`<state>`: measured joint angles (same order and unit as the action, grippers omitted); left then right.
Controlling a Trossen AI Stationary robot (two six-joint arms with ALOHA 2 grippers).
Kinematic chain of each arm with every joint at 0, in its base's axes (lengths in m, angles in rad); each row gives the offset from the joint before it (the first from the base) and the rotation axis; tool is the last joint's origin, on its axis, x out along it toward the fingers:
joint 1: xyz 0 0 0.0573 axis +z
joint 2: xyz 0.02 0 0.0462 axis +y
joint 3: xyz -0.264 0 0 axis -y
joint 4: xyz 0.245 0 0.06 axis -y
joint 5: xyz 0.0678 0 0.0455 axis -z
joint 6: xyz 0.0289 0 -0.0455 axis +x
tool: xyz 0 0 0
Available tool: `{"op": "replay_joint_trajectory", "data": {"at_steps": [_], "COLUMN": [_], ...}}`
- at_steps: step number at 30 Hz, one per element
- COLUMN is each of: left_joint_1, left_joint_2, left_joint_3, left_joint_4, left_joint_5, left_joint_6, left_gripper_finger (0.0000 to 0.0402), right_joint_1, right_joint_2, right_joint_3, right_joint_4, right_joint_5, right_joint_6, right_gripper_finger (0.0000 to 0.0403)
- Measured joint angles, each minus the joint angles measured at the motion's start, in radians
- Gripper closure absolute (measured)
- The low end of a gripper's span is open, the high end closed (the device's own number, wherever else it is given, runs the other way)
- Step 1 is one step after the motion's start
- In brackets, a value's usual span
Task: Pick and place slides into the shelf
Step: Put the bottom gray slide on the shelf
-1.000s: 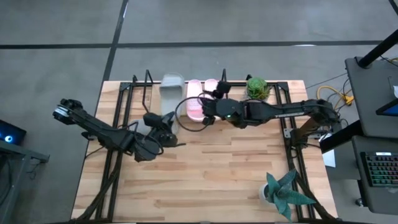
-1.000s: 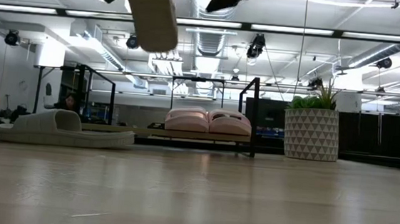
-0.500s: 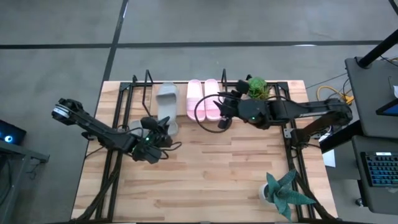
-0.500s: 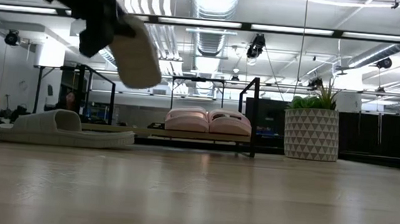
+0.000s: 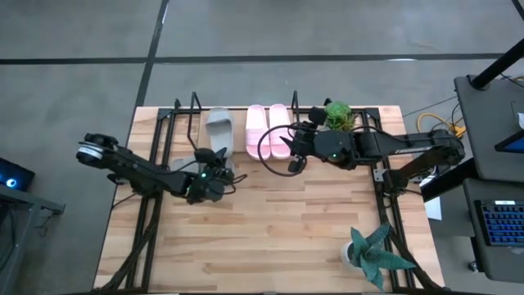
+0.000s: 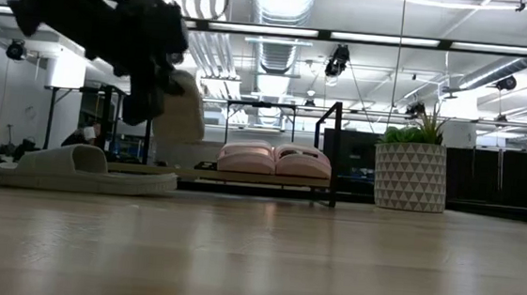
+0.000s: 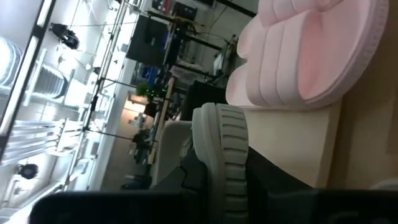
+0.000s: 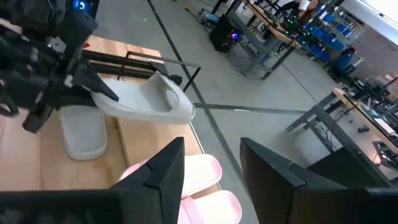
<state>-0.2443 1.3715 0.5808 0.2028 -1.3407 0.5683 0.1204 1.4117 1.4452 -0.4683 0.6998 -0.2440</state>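
My left gripper (image 5: 218, 164) is shut on a grey-green slide (image 5: 219, 129), held above the left half of the shelf (image 6: 200, 174). The pink pair (image 5: 268, 129) stands side by side, soles down, on the shelf's right half. The other grey-green slide (image 6: 83, 169) lies sideways on its sole on the tabletop in front of the shelf's left end, below my left gripper. My right gripper (image 5: 286, 147) hovers open above the near ends of the pink slides, with nothing between its fingers. My left gripper pinches the grey-green slide's heel end (image 8: 102, 93) between its two fingers, one on the footbed and one under the ribbed sole (image 7: 221, 155). The fingers come nearly level from the table's near left. The slide is lifted clear, strap end (image 8: 165, 93) toward the far edge.
A potted plant (image 5: 340, 115) stands just right of the shelf, and another plant (image 5: 372, 254) at the near right corner. Thin black uprights (image 6: 334, 153) rise at the shelf's ends. The tabletop's near half (image 5: 270, 229) is bare wood.
My left gripper has come down from high above the table with the grey-green slide, which now hangs just above the shelf's left half. My right gripper has drawn back from over the pink slides toward the table's right edge and risen a little, then kept still.
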Motion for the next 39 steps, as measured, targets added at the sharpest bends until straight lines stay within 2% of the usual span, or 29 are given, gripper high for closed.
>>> {"op": "replay_joint_trajectory", "data": {"at_steps": [5,13,20,27,39], "left_joint_1": [0.03,0.077,0.104,0.142,0.198], "left_joint_2": [0.113,0.291,0.368,0.399,0.444], "left_joint_3": [-0.001,-0.043,-0.1,-0.108,-0.106], "left_joint_4": [0.203,0.629,0.853,0.889,0.901], "left_joint_5": [0.045,0.102,0.125,0.123,0.193], "left_joint_6": [0.138,0.454,0.559,0.567,0.561], "left_gripper_finger": [0.0372,0.0372,0.0373,0.0373,0.0373], "right_joint_1": [0.0,0.0,0.0,0.0,0.0], "right_joint_2": [0.0,0.0,0.0,0.0,0.0], "right_joint_3": [0.0,0.0,0.0,0.0,0.0], "right_joint_4": [0.0,-0.001,-0.004,-0.004,-0.004], "right_joint_5": [0.0,-0.001,-0.001,-0.001,-0.001], "right_joint_6": [-0.002,-0.015,-0.025,-0.026,-0.025], "right_gripper_finger": [0.0263,0.0269,0.0268,0.0275,0.0276]}}
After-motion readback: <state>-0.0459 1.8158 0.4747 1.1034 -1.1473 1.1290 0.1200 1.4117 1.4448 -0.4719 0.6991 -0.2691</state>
